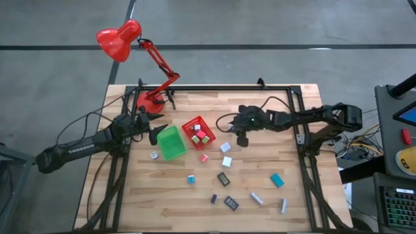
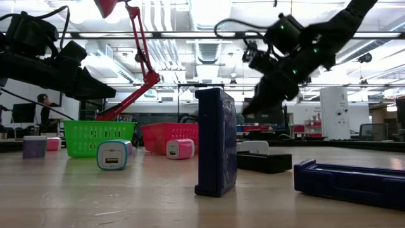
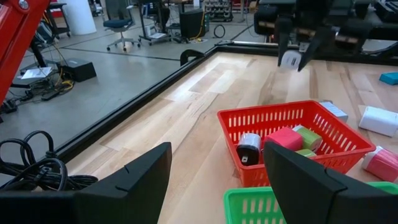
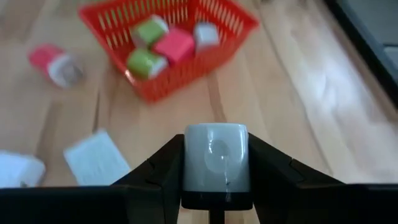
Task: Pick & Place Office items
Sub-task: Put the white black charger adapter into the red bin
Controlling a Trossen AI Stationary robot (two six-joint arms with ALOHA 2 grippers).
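Note:
My right gripper (image 1: 242, 138) hangs above the table just right of the red bin (image 1: 198, 132), shut on a small white-grey cube (image 4: 216, 160). The cube (image 3: 290, 60) also shows in the left wrist view. The red bin holds red, green and white cubes (image 4: 163, 45). My left gripper (image 1: 156, 130) waits open by the green bin (image 1: 171, 143), with nothing between its fingers. Loose items lie on the table: white blocks (image 1: 226, 154), a red-white cube (image 1: 204, 157), black pieces (image 1: 223, 179), a teal block (image 1: 277, 180) and grey-white sticks (image 1: 257, 198). My right gripper pinches the white-grey cube by two opposite sides (image 4: 189, 163) between its two fingers. The fingers slant down from the table's right side toward the red bin. The cube is lifted clear of the table, one face turned to the wrist camera.
A red desk lamp (image 1: 120, 40) stands on its base (image 1: 153, 104) at the table's far left corner, its arm reaching up beyond the far edge. A black frame rail (image 1: 214, 89) runs along the far edge and both sides. Cables (image 3: 31, 171) lie by my left arm.

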